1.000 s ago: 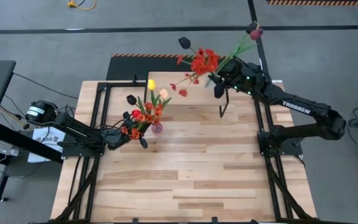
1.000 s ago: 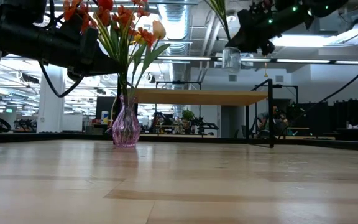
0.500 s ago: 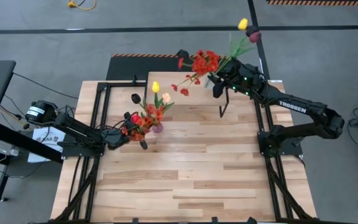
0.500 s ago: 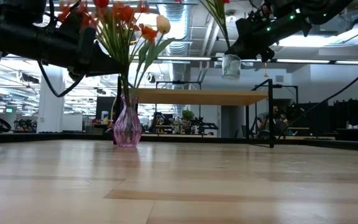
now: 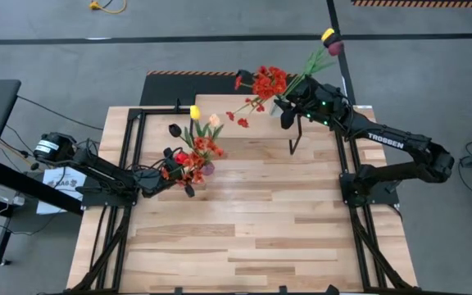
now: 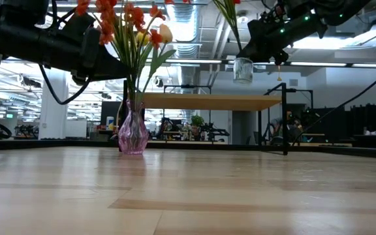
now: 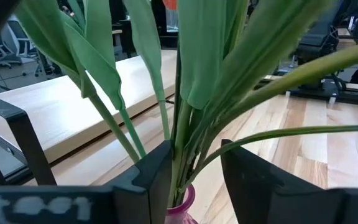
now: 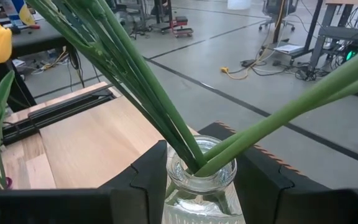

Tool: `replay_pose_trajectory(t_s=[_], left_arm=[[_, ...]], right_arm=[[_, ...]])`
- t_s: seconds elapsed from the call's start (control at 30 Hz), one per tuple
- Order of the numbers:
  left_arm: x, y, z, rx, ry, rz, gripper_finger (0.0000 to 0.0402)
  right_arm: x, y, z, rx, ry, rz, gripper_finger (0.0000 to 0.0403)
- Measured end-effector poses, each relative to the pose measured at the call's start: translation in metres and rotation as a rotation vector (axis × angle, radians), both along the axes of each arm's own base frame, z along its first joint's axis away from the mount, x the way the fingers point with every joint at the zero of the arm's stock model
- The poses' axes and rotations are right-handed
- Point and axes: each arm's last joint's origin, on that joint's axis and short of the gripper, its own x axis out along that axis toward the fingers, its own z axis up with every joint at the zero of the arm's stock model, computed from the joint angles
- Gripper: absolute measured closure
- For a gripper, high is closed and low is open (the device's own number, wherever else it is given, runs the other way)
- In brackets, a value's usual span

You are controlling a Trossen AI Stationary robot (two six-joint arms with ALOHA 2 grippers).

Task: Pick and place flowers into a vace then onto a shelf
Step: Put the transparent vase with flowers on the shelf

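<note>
A pink glass vase [image 6: 133, 134] stands by its base on the plank table and holds tulips and orange-red sprays [image 5: 197, 147]. My left gripper [image 7: 194, 155] is open, level, with one finger on each side of the green stems [image 7: 182, 134] just above the vase's rim [image 7: 184, 208]. Toward the far right, my right gripper [image 5: 286, 111] is shut on a clear glass vase [image 6: 242, 68] of flowers [image 5: 269, 82]. It holds that vase above the wood-topped shelf [image 6: 207, 101]. My left gripper has the stems between its open fingers, close to the inner face of one finger [image 7: 161, 174]; whether they touch it I cannot tell. My right gripper pinches the clear vase between its two fingers, just below the rim [image 8: 201, 167], coming nearly level from the table's right side. The vase hangs upright, lifted clear above the shelf top, and its stems fan out above the fingers.
The shelf [image 5: 244, 123] stands on thin black legs [image 6: 284, 124] along the table's far part. Bare planks [image 5: 252, 238] fill the near half. Black frame rails [image 5: 125, 164] run along both table sides.
The flower heads in the pink vase have swayed, and the yellow tulip has shifted slightly toward the table's left. In the right gripper's bunch, a yellow tulip head has come into sight beside the dark one. Both arms have stayed about where they were.
</note>
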Motion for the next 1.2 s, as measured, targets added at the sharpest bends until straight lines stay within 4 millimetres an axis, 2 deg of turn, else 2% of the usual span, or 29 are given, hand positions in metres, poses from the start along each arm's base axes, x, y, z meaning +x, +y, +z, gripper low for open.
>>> replay_pose_trajectory(t_s=[0.43,0.83,1.2], left_arm=[[0.000,-0.001,-0.001,-0.021,-0.002,-0.023,0.0253],[0.000,-0.001,-0.001,-0.028,-0.005,-0.029,0.0250],[0.000,-0.004,-0.001,-0.001,0.014,-0.063,0.0244]], right_arm=[[-0.006,-0.008,-0.002,-0.003,0.021,-0.045,0.0263],[-0.011,-0.005,-0.036,0.063,0.003,-0.065,0.0263],[-0.010,-0.002,-0.040,0.065,0.017,-0.052,0.0263]])
